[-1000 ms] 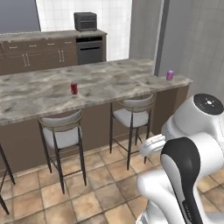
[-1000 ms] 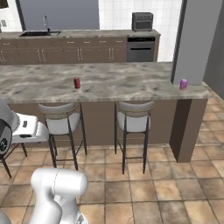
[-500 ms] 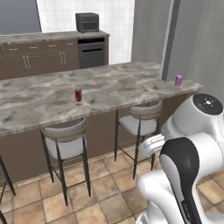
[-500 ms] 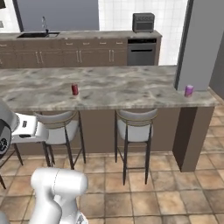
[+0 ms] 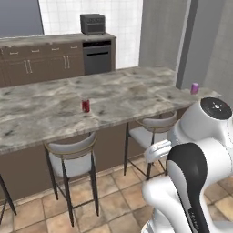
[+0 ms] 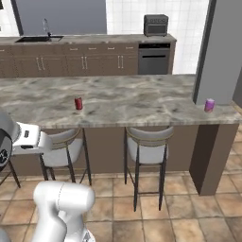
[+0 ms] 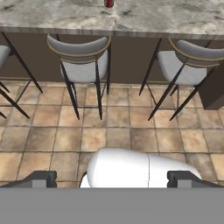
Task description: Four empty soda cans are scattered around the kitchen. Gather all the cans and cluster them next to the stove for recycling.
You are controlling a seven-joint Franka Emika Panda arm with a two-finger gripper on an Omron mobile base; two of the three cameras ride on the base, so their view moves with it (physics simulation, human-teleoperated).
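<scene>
A red soda can (image 5: 85, 105) (image 6: 78, 103) stands upright near the middle of the marble island counter (image 5: 41, 113) (image 6: 142, 101), and its base shows at the top edge of the hand view (image 7: 108, 3). A pink-purple soda can (image 5: 195, 88) (image 6: 209, 105) stands at the island's right end. My gripper (image 7: 112, 179) is open and empty. It hangs low over the tiled floor on the near side of the island, well short of both cans, with its fingertips (image 7: 41, 178) far apart. The stove is out of view.
Bar stools (image 5: 73, 157) (image 6: 146, 146) (image 7: 83, 57) stand tucked under the island's near edge, between me and the counter. A grey column (image 6: 217, 52) rises at the island's right end. The back counter holds a toaster oven (image 5: 92, 23), a dark built-in appliance (image 6: 153, 59) and a sink (image 6: 40, 38).
The whole picture has shifted: the base has driven closer to the island, so counter, stools and cans look larger. The cans stand where they were on the counter. The gripper stays open.
</scene>
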